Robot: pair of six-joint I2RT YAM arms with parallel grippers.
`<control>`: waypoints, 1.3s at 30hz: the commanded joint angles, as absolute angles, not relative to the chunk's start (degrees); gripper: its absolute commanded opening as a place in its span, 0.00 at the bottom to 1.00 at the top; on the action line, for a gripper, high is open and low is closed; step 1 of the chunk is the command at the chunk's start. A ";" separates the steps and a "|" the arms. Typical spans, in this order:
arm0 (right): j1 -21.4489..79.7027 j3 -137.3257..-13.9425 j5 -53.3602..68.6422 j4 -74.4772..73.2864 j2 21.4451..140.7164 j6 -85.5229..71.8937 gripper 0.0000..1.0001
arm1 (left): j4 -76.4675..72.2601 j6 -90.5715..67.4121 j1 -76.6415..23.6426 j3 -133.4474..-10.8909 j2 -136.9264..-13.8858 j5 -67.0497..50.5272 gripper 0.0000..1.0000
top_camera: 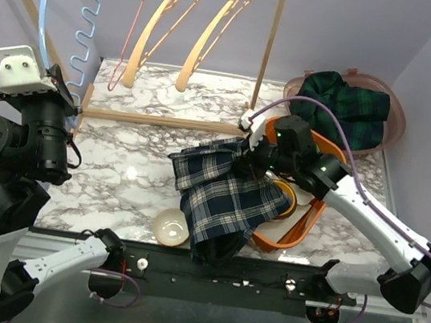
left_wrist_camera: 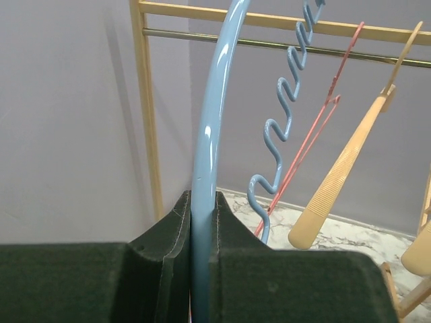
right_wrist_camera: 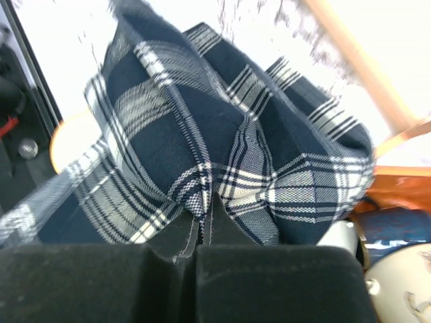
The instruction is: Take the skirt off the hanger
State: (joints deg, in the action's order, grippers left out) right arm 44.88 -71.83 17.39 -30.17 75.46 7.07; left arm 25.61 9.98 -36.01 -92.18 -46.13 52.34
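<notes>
Right gripper point(right_wrist_camera: 199, 237) is clamping down on a fold of the plaid skirt point(right_wrist_camera: 202, 134), pads pinching the cloth between them. The skirt point(top_camera: 215, 190) is lying crumpled on the marble table point(top_camera: 126, 164), in front of the wooden rack point(top_camera: 270, 40) and just past its base bar, with one end hanging over the table edge farthest from the rack. It is sitting well apart from the blue hanger point(left_wrist_camera: 202, 155), with no cloth on that hanger. Left gripper point(left_wrist_camera: 201, 225) is gripping the blue hanger's curved arm at the rack's left end, fingers closed tight on the tube. An orange bin point(top_camera: 303, 223) is lying in front of the rack's right post, partly under the skirt. A small bowl point(top_camera: 171, 228) is sitting farther from the rack, touching the skirt. A pink hanger point(top_camera: 133, 35) and two wooden hangers point(top_camera: 157, 35) are hanging on the rack's rail. A green plaid garment point(top_camera: 345, 108) is sitting in a pink basket point(top_camera: 397, 115) right of the rack.
</notes>
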 commanded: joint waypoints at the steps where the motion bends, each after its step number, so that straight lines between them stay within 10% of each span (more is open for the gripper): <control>1: 45.26 -75.67 15.91 -29.53 69.09 5.89 0.01 | 29.17 9.58 -35.86 -95.26 -46.49 45.09 0.00; 39: 45.18 -106.61 -8.87 -24.35 58.71 3.33 0.01 | 61.60 6.51 -35.86 -114.17 -46.67 58.00 0.00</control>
State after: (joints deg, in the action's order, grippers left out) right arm 44.95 -102.19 -0.71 -28.82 59.96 -0.97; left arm 52.71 10.52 -36.01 -112.99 -44.82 51.09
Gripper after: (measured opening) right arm 0.022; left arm 0.153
